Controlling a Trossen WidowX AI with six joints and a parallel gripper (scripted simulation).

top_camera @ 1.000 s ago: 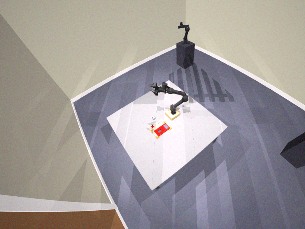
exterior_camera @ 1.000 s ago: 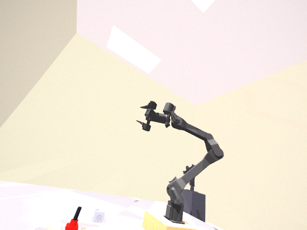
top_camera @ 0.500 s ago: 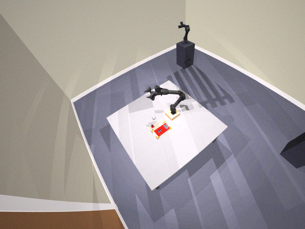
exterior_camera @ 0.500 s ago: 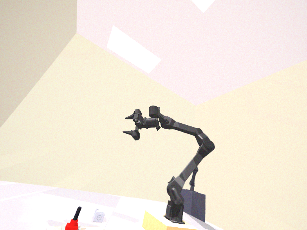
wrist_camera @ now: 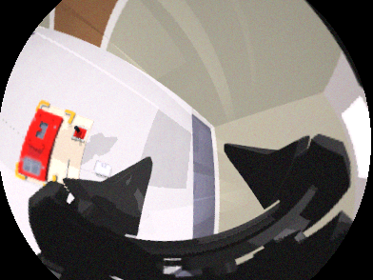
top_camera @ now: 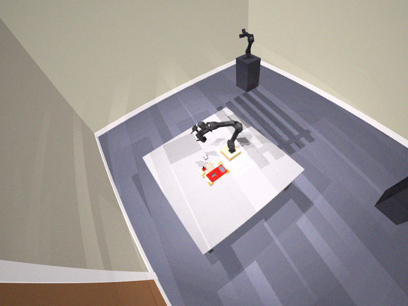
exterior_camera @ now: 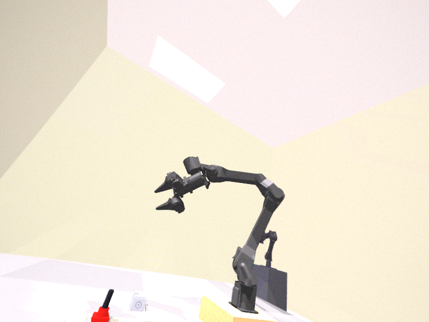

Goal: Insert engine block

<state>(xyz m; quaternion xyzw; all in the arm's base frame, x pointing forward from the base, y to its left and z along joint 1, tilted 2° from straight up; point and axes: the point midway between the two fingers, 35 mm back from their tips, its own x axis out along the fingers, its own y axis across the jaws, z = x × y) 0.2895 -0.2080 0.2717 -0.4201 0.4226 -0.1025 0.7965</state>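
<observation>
The red car body [top_camera: 217,174] [wrist_camera: 34,144] lies flat on the table, with a grey patch towards each end; whether either is the opening is too small to tell. The small white block [top_camera: 205,156] [exterior_camera: 138,302] [wrist_camera: 103,169], which looks like the engine block, stands on the table beside the cream plate, apart from the car body. Its slot side and the rib cannot be made out. My gripper [top_camera: 194,136] [exterior_camera: 155,200] [wrist_camera: 188,154] is open and empty, high above the table, with its fingers pointing sideways and slightly down. It touches neither object.
A red piece with a black lever [top_camera: 204,168] [exterior_camera: 100,315] [wrist_camera: 79,132] stands on the cream plate [wrist_camera: 66,150] beside the car body. Yellow corner brackets surround them. My arm stands on a yellow-sided base block [exterior_camera: 215,309]. Another arm stands on a dark pedestal [top_camera: 247,74] beyond the table.
</observation>
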